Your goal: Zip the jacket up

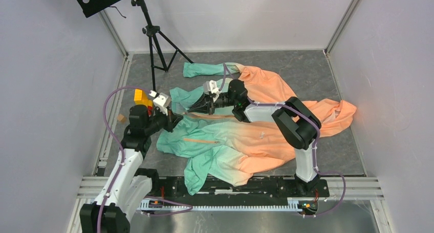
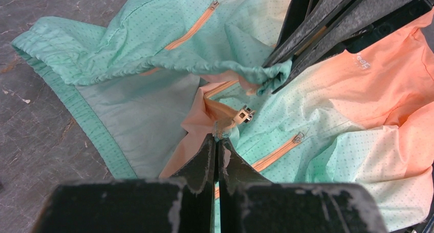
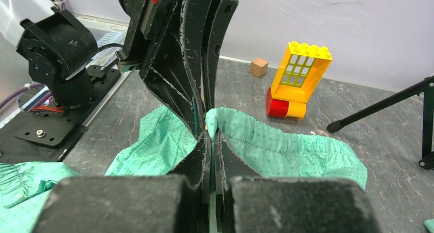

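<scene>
The left hand [image 2: 217,140] is clamping shut on the jacket [image 1: 245,141]. Its two black fingers are pressing together on a scrap of orange zipper tape and mint cloth at the low end of the front opening. Just past its tips the metal zipper slider [image 2: 244,114] is sitting tilted on the orange tape, close to the fingers but not between them.

The right hand [image 2: 280,75] is coming in from the opposite side and is gripping the jacket too, closed tight on a bunched, gathered mint edge near the slider. From overhead the two hands are pointing at each other, tips almost meeting over the mint end of the garment.

The jacket is lying rumpled across the middle of the table [image 1: 307,74]. Its mint part is facing the left arm and its peach part is spreading toward the right and far side. The front is lying open, with pale lining showing beside the left hand. One orange pocket zip [image 2: 279,151] is running along the panel just right of that hand, and another [image 2: 192,27] is lying on the flap farther off. A mint sleeve is stretching left toward the tripod.

Beyond the cloth, on the left side of the table, a yellow toy block [image 3: 299,71] with a red base is standing near a small wooden cube [image 3: 259,67]. A black tripod stand [image 1: 153,38] is rising in the far left corner.
</scene>
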Action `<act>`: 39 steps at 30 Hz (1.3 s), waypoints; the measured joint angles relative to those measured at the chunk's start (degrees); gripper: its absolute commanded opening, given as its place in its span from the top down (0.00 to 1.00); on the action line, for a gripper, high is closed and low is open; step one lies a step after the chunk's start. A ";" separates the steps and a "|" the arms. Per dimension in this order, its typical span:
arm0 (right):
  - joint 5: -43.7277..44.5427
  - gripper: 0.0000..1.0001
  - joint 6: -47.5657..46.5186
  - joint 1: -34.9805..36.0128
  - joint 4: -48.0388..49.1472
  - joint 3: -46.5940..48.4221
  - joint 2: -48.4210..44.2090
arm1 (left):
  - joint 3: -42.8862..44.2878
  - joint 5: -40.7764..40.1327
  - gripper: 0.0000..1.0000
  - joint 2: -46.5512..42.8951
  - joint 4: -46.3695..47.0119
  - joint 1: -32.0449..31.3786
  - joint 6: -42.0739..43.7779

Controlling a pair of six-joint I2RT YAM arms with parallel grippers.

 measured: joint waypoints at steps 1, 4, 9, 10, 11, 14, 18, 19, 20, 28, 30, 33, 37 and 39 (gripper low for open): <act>-0.02 1.00 -0.59 0.11 -0.04 0.00 0.00 | 0.00 0.00 0.98 0.00 0.00 0.00 0.02; -0.42 1.00 -1.36 0.11 0.02 0.00 0.00 | 0.00 0.00 0.98 0.00 0.00 0.00 0.02; -1.22 1.00 -1.57 -0.02 0.74 -0.39 0.02 | 0.00 0.00 0.98 0.00 -0.02 0.02 0.42; -1.27 1.00 -1.70 -0.07 0.83 -0.46 0.02 | 0.00 0.00 0.98 0.00 -0.02 0.00 0.42; -1.36 1.00 -1.84 -0.26 0.83 -0.46 0.02 | 0.00 -0.02 0.98 0.00 -0.02 0.00 0.44; -1.81 1.00 -2.45 -0.55 0.68 -0.48 0.04 | 0.00 -0.02 0.98 0.00 -0.04 0.02 0.44; -2.43 1.00 -3.28 -0.68 0.28 -0.48 0.28 | 0.00 -0.02 0.98 0.00 -0.04 0.00 0.46; -2.71 1.00 -3.34 -0.72 0.26 -0.48 0.50 | 0.00 -0.02 0.98 0.00 -0.04 0.00 0.46; -2.91 1.00 -3.34 -0.72 0.22 -0.48 0.79 | 0.00 -0.02 0.98 0.00 -0.04 0.00 0.46; -3.80 0.99 -3.21 -0.72 0.04 -0.48 2.45 | 0.00 -0.02 0.98 -0.07 -0.04 0.00 0.46; -3.85 1.00 -2.95 -0.70 0.15 -0.48 2.62 | 0.00 0.00 0.98 -0.09 -0.04 0.00 0.46; -3.85 1.00 -1.36 -0.70 1.33 -0.48 2.71 | 0.00 0.00 0.98 -0.11 -0.04 0.00 0.46; -3.69 1.00 0.07 -0.70 2.91 -0.48 2.71 | 0.00 0.02 0.98 -0.09 -0.04 0.00 0.46; -3.39 1.00 0.39 -0.70 3.04 -0.48 2.71 | 0.00 0.07 0.98 0.15 -0.04 0.00 0.46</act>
